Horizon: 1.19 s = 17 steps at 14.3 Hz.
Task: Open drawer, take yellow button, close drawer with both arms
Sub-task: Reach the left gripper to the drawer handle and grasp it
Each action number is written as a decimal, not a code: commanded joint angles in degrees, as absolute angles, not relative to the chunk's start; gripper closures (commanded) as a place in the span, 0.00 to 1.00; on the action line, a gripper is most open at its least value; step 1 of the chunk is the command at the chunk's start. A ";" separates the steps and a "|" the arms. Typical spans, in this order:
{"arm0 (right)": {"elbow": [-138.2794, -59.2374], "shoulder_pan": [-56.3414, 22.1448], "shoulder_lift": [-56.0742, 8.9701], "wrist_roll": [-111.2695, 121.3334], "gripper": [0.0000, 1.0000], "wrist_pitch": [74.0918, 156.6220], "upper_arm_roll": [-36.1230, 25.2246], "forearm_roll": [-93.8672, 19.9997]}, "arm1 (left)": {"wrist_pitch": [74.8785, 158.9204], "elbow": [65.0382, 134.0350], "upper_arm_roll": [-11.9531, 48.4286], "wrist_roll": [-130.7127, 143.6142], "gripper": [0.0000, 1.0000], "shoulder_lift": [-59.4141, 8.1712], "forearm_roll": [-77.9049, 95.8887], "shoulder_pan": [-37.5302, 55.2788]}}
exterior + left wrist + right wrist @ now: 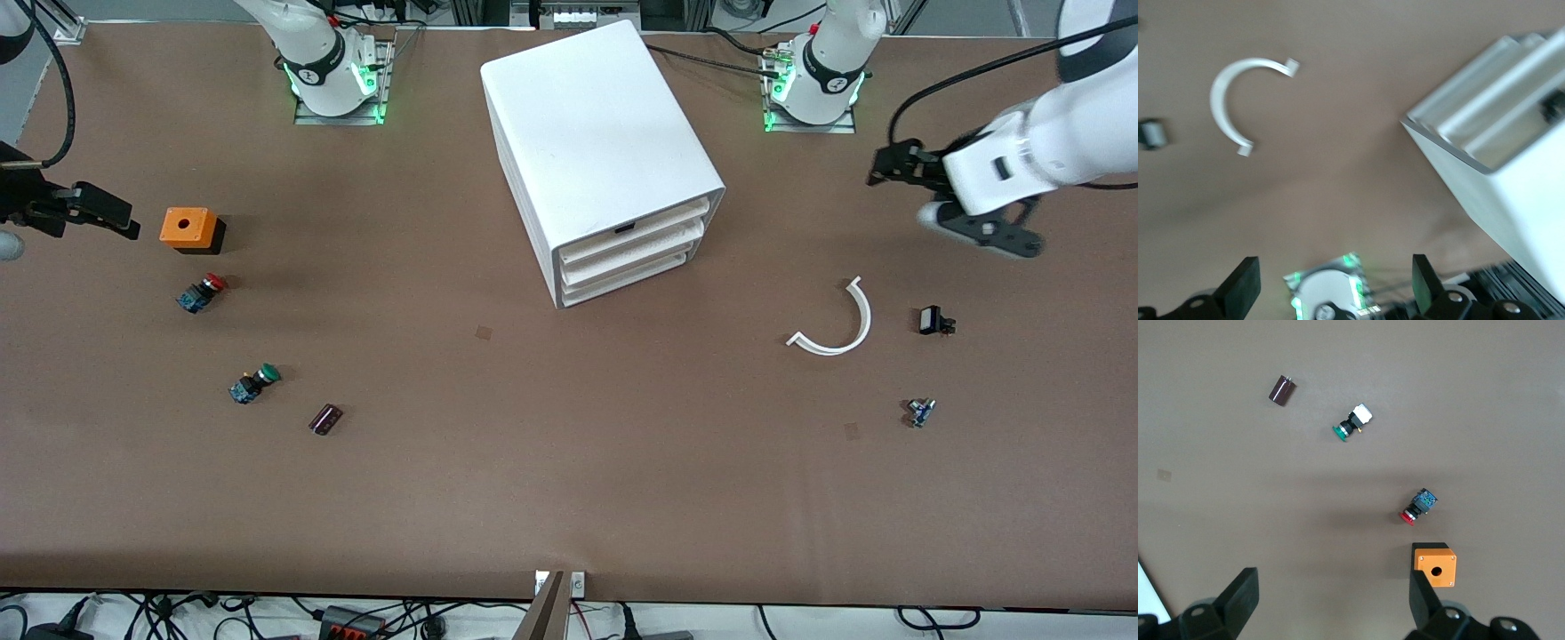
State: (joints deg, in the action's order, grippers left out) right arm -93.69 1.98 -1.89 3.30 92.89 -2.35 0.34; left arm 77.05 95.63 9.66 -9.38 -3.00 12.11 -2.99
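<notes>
We see the white cabinet [600, 151] in the middle of the tabletop [533, 480], its top drawer [636, 233] pushed in flush with the two below. The orange-yellow button does not show anywhere in our views. Our left gripper [898, 164] hangs over the left arm's end of the tabletop, fingers [1241, 287] spread wide and holding nothing. Our right gripper [89, 209] hangs over the right arm's end beside an orange box [188, 228], fingers [1238, 597] equally wide and bare.

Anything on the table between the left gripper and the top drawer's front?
Nothing: the front view shows bare table between the left gripper and the drawer. The white curved strip lies nearer the camera, off that line.
</notes>
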 commanded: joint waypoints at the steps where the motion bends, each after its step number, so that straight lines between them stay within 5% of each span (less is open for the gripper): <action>1: -94.92 1.93 -0.35 4.48 0.00 92.64 -2.29 0.09 | 74.62 93.96 10.72 -10.63 0.00 -8.94 20.44 -2.64; 10: -92.46 -6.14 -3.86 3.43 0.00 93.34 -2.29 -1.49 | 83.12 95.53 10.81 -31.51 0.00 -26.27 49.56 -2.37; 17: -90.79 -14.31 -6.68 0.90 0.00 96.67 -2.20 -1.49 | 88.15 109.51 11.16 -49.73 0.06 -29.35 65.39 -0.27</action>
State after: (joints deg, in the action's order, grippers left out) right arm -92.97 -12.23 -5.43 2.69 95.78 -1.79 -0.86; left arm 86.39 106.29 10.93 -45.62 -30.31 62.89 -1.37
